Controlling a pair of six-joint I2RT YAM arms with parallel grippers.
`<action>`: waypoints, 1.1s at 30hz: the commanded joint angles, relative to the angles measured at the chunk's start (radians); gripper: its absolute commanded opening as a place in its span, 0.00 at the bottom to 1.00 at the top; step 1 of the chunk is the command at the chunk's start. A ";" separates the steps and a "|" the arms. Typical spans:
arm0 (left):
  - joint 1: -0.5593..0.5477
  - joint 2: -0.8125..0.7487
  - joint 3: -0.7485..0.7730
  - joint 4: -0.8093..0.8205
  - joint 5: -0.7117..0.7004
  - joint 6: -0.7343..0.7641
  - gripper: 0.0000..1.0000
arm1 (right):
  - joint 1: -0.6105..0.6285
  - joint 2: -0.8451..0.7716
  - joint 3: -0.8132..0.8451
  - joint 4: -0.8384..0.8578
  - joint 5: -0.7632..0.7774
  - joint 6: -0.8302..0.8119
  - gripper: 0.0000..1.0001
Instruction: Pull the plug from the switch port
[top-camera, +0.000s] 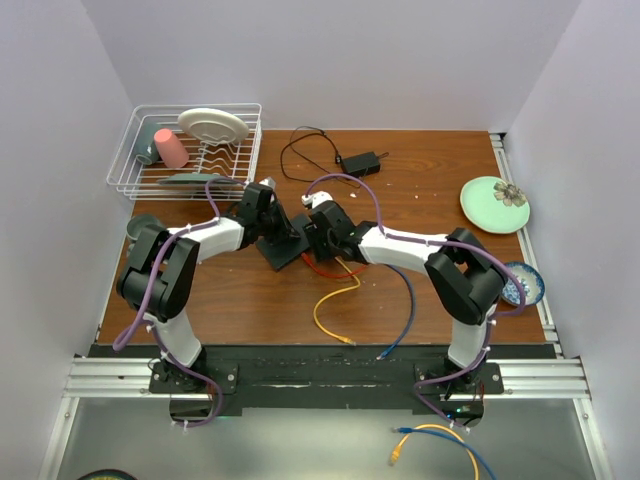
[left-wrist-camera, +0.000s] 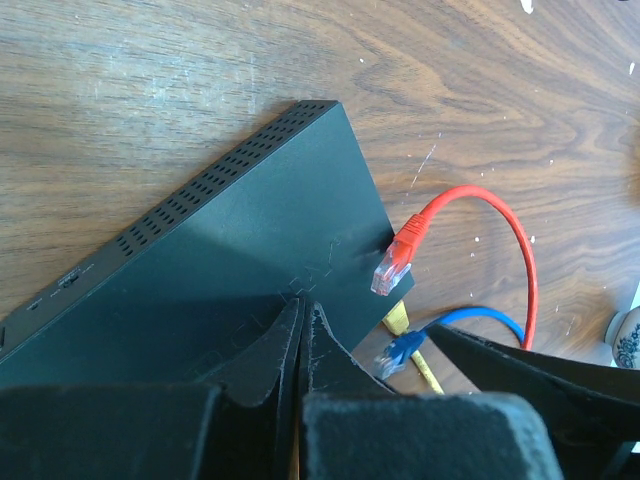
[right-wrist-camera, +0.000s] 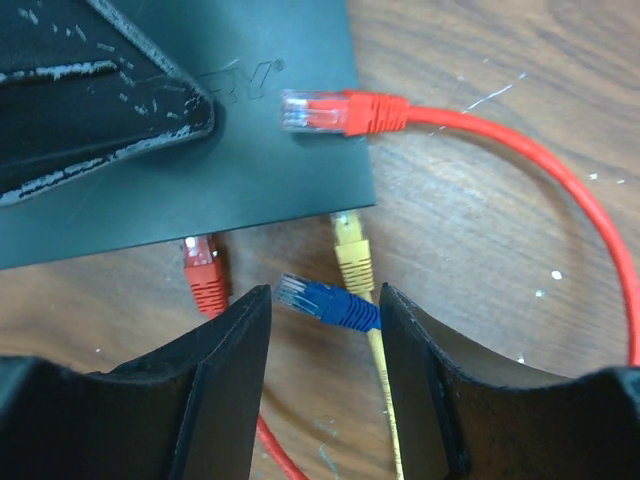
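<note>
The flat black switch box (top-camera: 283, 247) lies mid-table, also in the left wrist view (left-wrist-camera: 220, 250). My left gripper (left-wrist-camera: 302, 305) is shut, its tips pressed on the box top. The port edge (right-wrist-camera: 250, 222) faces my right gripper (right-wrist-camera: 324, 296), which is open. A blue plug (right-wrist-camera: 330, 303) lies loose between its fingers, out of the box. A yellow plug (right-wrist-camera: 350, 248) and a red plug (right-wrist-camera: 203, 270) sit against the port edge. Another red plug (right-wrist-camera: 335, 111) lies loose on the box top. The sockets are hidden.
A wire dish rack (top-camera: 185, 150) with a plate and a pink cup stands at the back left. A small black adapter (top-camera: 360, 160) with a thin cord lies behind the box. A green plate (top-camera: 495, 205) and a blue bowl (top-camera: 522, 285) are at the right edge.
</note>
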 joint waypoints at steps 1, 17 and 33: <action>-0.002 0.005 0.011 0.015 0.011 0.002 0.01 | 0.004 0.013 0.072 -0.009 0.087 -0.042 0.50; -0.002 0.003 0.013 0.022 0.017 -0.001 0.00 | 0.000 -0.328 -0.068 -0.026 0.361 0.084 0.47; 0.006 0.020 -0.010 0.050 0.031 -0.035 0.00 | -0.203 -0.554 -0.366 -0.235 0.286 0.404 0.54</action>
